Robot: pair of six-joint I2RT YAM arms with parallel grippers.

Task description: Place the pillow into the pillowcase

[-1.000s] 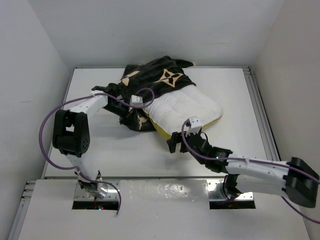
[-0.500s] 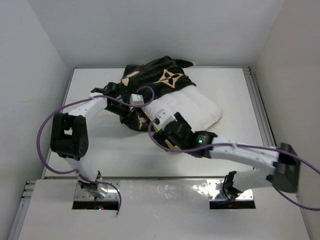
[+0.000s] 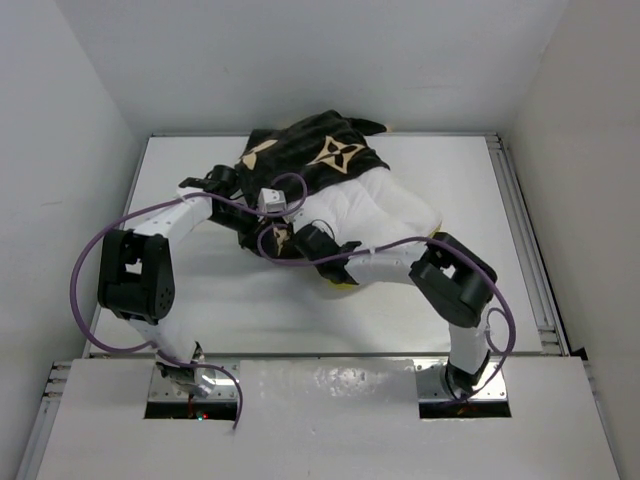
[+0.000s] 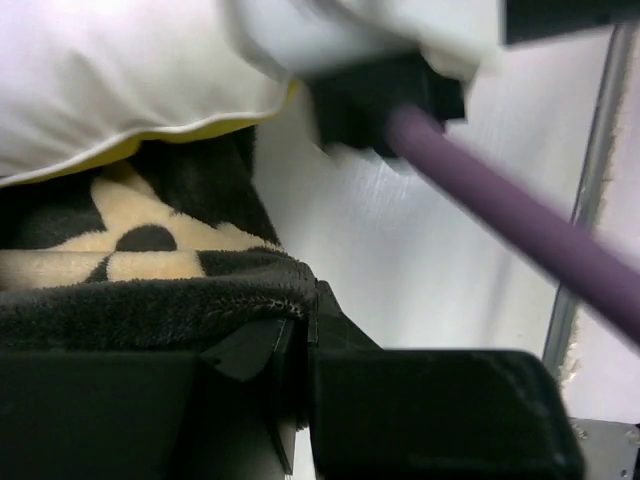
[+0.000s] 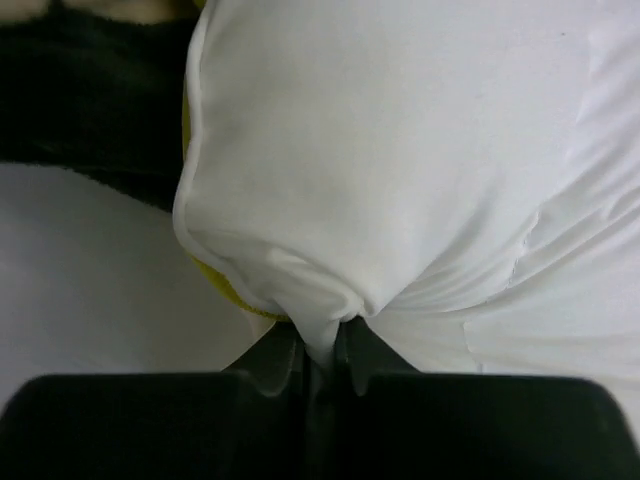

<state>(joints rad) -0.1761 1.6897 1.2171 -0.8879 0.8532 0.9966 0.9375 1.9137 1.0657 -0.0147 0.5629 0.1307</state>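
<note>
On the table, far-centre, we see the pillow half inside the pillowcase: puffy, light, squashy white fabric (yellow edge band), so we'd pinch a corner. Case is plush, floppy black. The right gripper clenches a pillow corner; the left gripper clamps the case hem.

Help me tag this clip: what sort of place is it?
Probably a robotics lab test cell: a white table boxed in by plain white walls, a purple-cabled left arm and right arm bolted at its near edge.
</note>
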